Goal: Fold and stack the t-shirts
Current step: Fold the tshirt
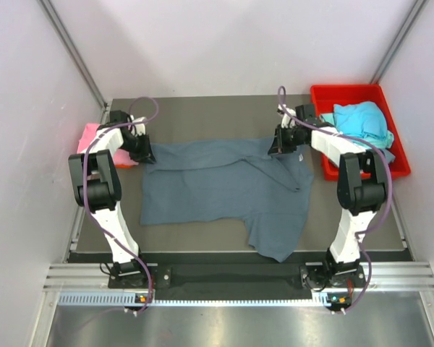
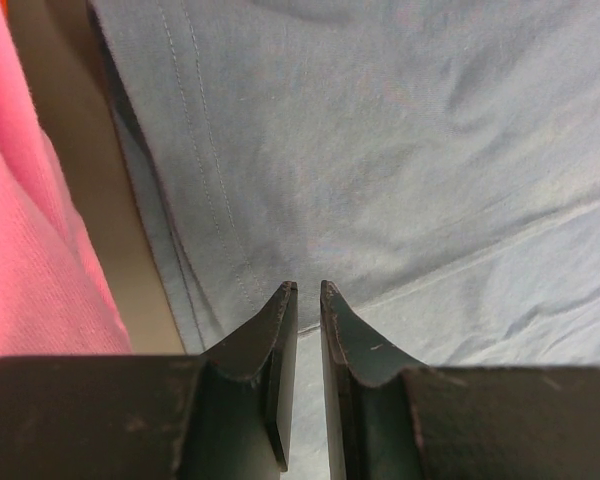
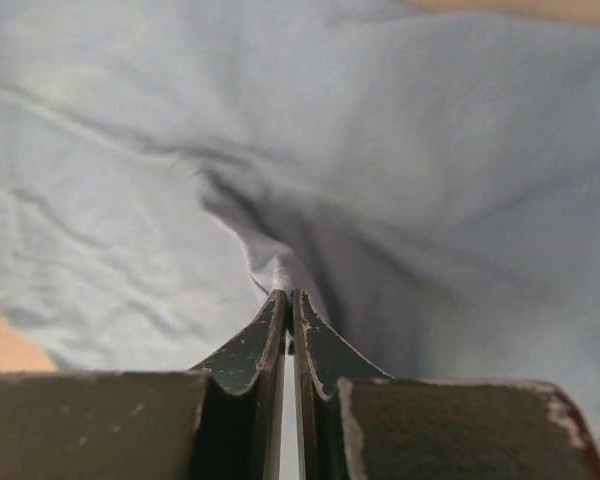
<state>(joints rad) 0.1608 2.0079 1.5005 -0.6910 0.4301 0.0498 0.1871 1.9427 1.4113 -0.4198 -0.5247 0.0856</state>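
Top view, near to far.

- Bench [image 1: 195,235], centre of frame: one grey-blue shirt [image 1: 217,188] lies spread flat and rumpled. One flap trails toward the near edge, lower right of centre. Its far side is already folded over.
- Left claw [image 1: 146,153] is on the shirt's far left corner. In the wrist view it is narrow, with a thin slit between the jaws and the hem just beside them. I cannot tell whether cloth is caught in the slit.
- Right claw [image 1: 278,147] is in from the shirt's far right corner, pinched tight on a tented pucker of the shirt.
- Upper left, bench edge: a pink cloth [image 1: 89,136] lies just beyond the left claw, probably a finished shirt starting the stack.
- Upper right: a red bin [image 1: 347,90] holds a crumpled teal heap [image 1: 362,119], more shirts waiting.

Judgement: early in the task. At most one shirt is done. The grey one is gripped on its far side after its first fold. The rest of its folding and the stacking are still to do, and the bin's contents are untouched.
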